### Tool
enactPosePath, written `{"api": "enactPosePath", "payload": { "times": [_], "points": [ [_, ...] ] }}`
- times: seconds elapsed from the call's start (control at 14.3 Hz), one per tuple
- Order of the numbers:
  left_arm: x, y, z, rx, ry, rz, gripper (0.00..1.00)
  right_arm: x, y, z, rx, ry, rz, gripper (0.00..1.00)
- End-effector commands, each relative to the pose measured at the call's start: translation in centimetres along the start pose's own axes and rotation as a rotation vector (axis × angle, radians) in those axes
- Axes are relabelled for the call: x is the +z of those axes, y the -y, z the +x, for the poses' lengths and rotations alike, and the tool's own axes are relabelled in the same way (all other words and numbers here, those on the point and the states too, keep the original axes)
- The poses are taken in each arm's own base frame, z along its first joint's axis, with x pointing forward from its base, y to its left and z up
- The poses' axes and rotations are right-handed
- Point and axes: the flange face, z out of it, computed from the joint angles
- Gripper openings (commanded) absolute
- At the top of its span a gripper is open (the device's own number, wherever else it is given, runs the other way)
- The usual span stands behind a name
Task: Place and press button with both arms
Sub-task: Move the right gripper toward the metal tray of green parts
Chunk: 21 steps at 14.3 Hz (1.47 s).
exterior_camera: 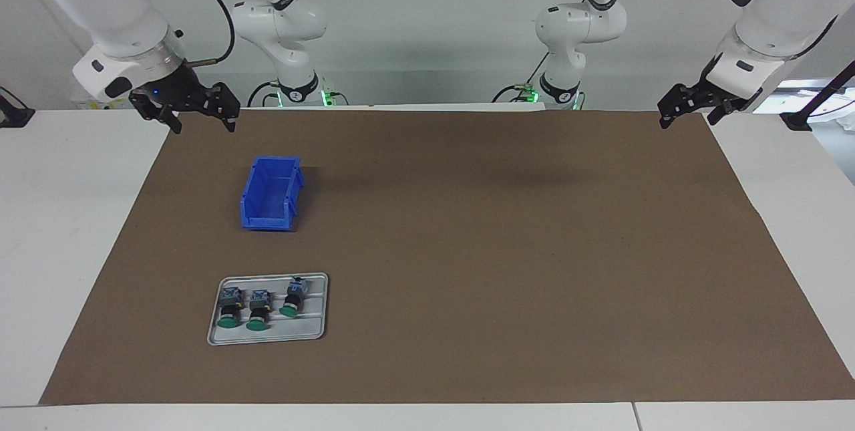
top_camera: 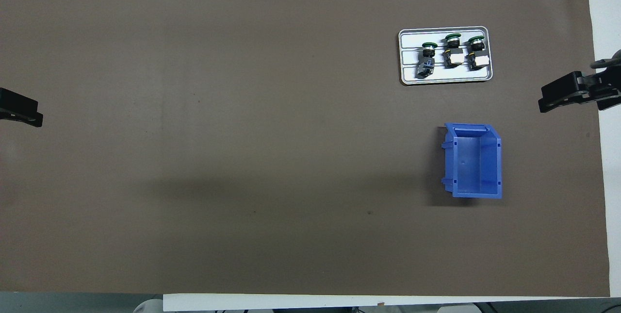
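Three alike green-capped buttons lie side by side on a grey tray (exterior_camera: 267,337), toward the right arm's end of the table: one (exterior_camera: 230,307), one (exterior_camera: 259,309) and one (exterior_camera: 292,297). In the overhead view they show on the tray (top_camera: 446,79) as one (top_camera: 427,58), one (top_camera: 452,51) and one (top_camera: 476,52). My right gripper (exterior_camera: 204,127) hangs open and empty in the air over the mat's right side, also in the overhead view (top_camera: 548,103). My left gripper (exterior_camera: 691,120) hangs open and empty over the left side.
An empty blue bin (exterior_camera: 270,194) stands on the brown mat (exterior_camera: 501,250), nearer to the robots than the tray; it also shows in the overhead view (top_camera: 475,162). White table borders the mat on all sides.
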Motion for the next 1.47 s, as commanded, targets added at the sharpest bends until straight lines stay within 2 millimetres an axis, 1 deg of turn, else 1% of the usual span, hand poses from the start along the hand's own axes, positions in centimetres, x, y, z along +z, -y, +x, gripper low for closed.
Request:
{"api": "enactPosePath", "payload": {
  "times": [0.0,0.35,0.42,0.49,0.56,0.63,0.7,0.77,0.84,0.91,1.05,1.12,1.19,1.26,1.4],
  "points": [
    [-0.2,-0.5,-0.8,-0.008,-0.005,0.025,1.0,-0.1,-0.3,0.1,0.008,-0.028,0.004,1.0],
    [-0.3,-0.4,-0.7,-0.061,-0.008,0.023,1.0,0.2,-0.2,-0.2,0.002,-0.016,0.007,1.0],
    [-0.3,-0.4,-0.7,-0.062,-0.008,0.023,1.0,-0.1,-0.5,-0.5,0.005,-0.019,0.022,1.0],
    [-0.3,-0.5,-0.7,-0.063,-0.01,0.023,1.0,-0.4,-0.6,-0.2,-0.04,-0.043,0.057,1.0],
    [-0.4,-0.5,-0.7,-0.063,-0.01,0.023,1.0,-0.4,-0.3,0.8,-0.056,-0.096,0.078,1.0],
    [-0.4,-0.5,-0.7,-0.057,-0.011,0.023,1.0,0.8,0.2,2.2,-0.031,-0.087,0.078,1.0],
    [-0.5,-0.5,-0.7,-0.055,-0.013,0.023,1.0,2.6,0.4,4.0,0.008,-0.068,0.076,1.0],
    [-0.4,-0.5,-0.7,-0.06,-0.01,0.023,1.0,4.1,0.7,5.9,0.014,-0.086,0.075,1.0],
    [-0.2,-0.4,-0.7,-0.053,-0.007,0.023,1.0,6.4,1.9,8.2,0.002,-0.107,0.076,1.0],
    [-0.3,-0.4,-0.7,-0.053,-0.008,0.023,1.0,8.2,3.9,10.1,-0.023,-0.132,0.073,1.0],
    [-0.3,-0.5,-0.7,-0.049,-0.008,0.023,1.0,12.4,6.6,13.6,0.046,-0.167,0.077,1.0],
    [-0.2,-0.5,-0.8,-0.049,-0.007,0.023,1.0,14.8,7.8,15.2,0.044,-0.181,0.075,0.99],
    [-0.2,-0.4,-0.8,-0.05,-0.007,0.023,1.0,16.9,8.0,16.6,0.046,-0.203,0.078,0.96],
    [-0.3,-0.4,-0.8,-0.052,-0.008,0.023,1.0,18.4,8.0,17.6,0.049,-0.231,0.083,0.9],
    [-0.2,-0.3,-0.8,-0.056,-0.005,0.023,1.0,20.7,8.1,18.1,0.054,-0.227,0.084,0.87]
  ]
}}
